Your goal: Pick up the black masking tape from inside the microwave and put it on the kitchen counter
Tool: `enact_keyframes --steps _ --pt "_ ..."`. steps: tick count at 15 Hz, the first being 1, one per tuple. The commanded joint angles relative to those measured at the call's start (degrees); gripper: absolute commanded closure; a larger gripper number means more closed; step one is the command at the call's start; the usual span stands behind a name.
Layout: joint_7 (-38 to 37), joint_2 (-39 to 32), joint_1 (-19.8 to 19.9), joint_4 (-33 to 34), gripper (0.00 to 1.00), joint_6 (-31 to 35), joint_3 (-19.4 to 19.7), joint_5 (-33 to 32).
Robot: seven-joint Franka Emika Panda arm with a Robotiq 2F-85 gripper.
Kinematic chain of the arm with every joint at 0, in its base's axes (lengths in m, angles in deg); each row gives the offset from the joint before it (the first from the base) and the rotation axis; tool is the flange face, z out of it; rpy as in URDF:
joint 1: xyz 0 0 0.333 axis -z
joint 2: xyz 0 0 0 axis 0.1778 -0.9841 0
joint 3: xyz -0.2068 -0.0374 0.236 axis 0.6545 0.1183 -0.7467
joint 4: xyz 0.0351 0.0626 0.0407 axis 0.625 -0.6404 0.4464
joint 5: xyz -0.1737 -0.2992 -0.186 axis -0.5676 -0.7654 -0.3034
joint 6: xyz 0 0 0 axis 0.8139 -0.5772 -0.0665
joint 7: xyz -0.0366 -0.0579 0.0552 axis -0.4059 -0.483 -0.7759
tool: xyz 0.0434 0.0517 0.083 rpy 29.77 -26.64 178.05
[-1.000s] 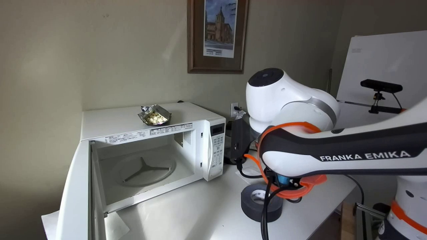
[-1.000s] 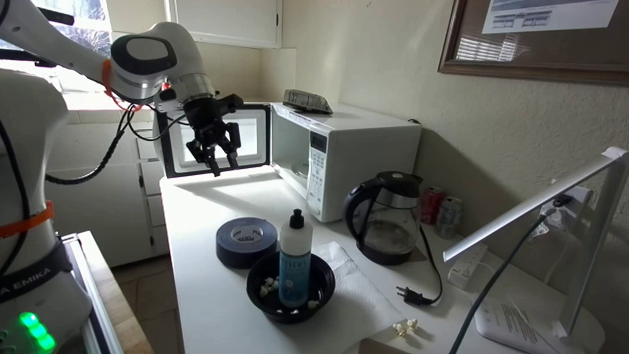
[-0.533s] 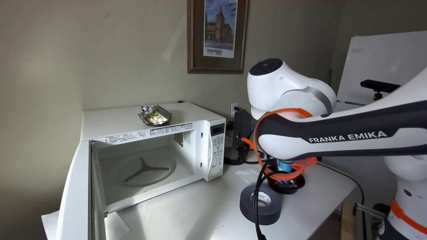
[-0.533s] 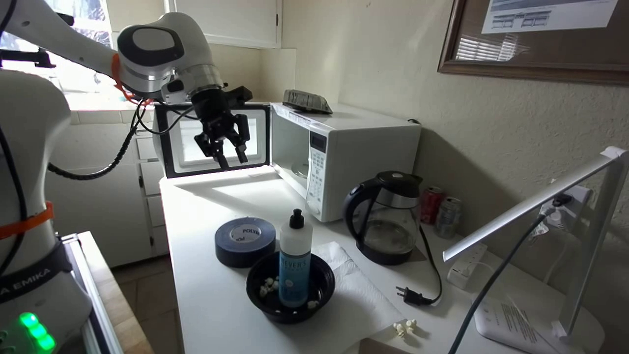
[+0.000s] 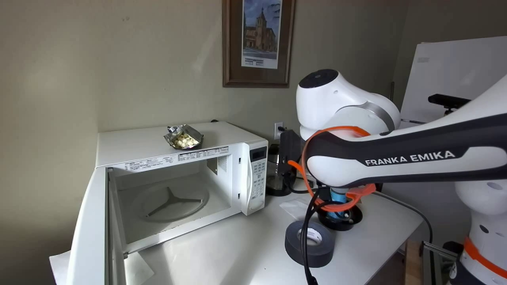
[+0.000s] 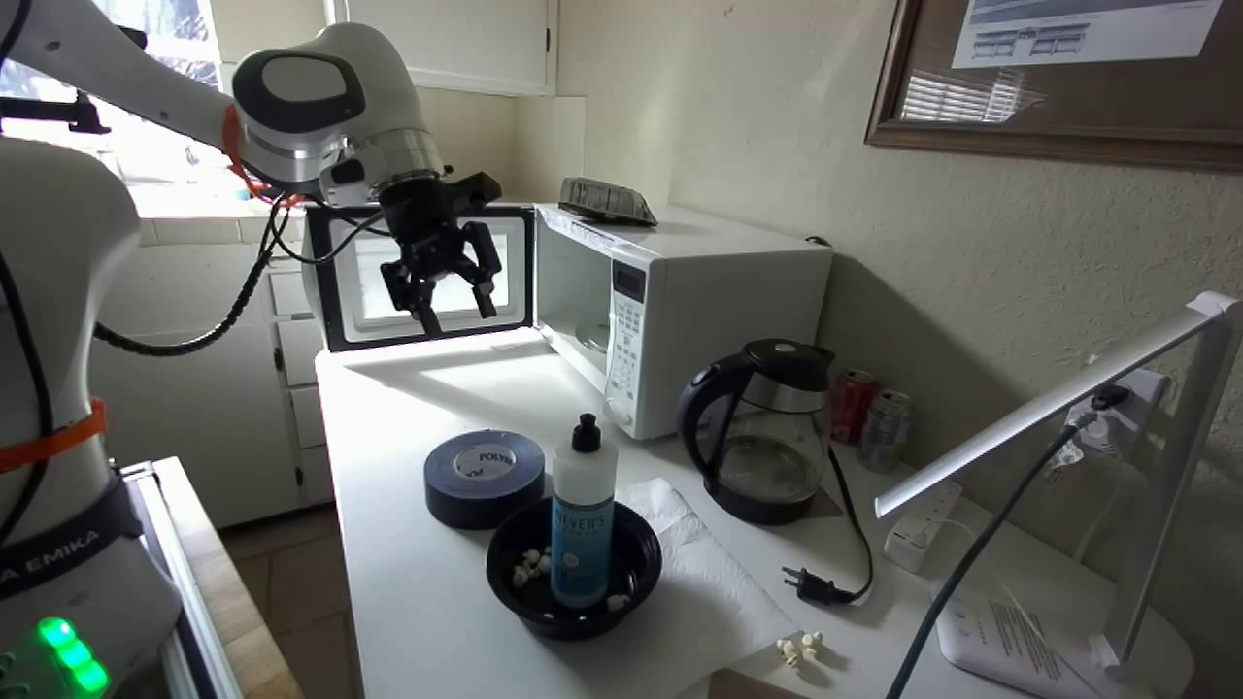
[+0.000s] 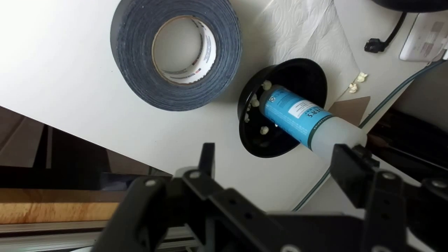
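The black masking tape (image 6: 461, 500), a thick dark roll, lies flat on the kitchen counter (image 6: 418, 612) in front of the microwave (image 6: 748, 291). Its hollow centre is plain in the wrist view, where the tape (image 7: 136, 59) fills the upper left. The microwave's door stands wide; in an exterior view its cavity (image 5: 138, 213) holds only a three-armed support. My gripper (image 6: 460, 320) hangs above the counter, higher than the tape and apart from it. In the wrist view the gripper (image 7: 275, 154) is open, with nothing between its fingers. The arm hides its jaws in an exterior view.
Beside the tape, a black bowl (image 6: 524, 616) holds a blue-labelled bottle (image 6: 583, 553) and popcorn. A glass kettle (image 6: 767, 456), cans (image 6: 855, 406), a lamp (image 6: 1058, 408) and a paper towel (image 6: 709, 563) are nearby. Dark cables (image 5: 304, 237) hang from the arm in front of the tape.
My arm has risen a little and moved slightly toward the wall, then nearly stopped. The gripper's fingers have spread apart. The tape has shifted very slightly on the counter.
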Motion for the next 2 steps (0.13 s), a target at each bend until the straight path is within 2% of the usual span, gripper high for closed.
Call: enact_keyframes --steps 1,2 --pt "0.9 -1.0 0.5 0.2 0.14 -0.6 -0.5 1.2" --pt "0.9 -1.0 0.5 0.2 0.14 -0.6 -0.5 1.2"
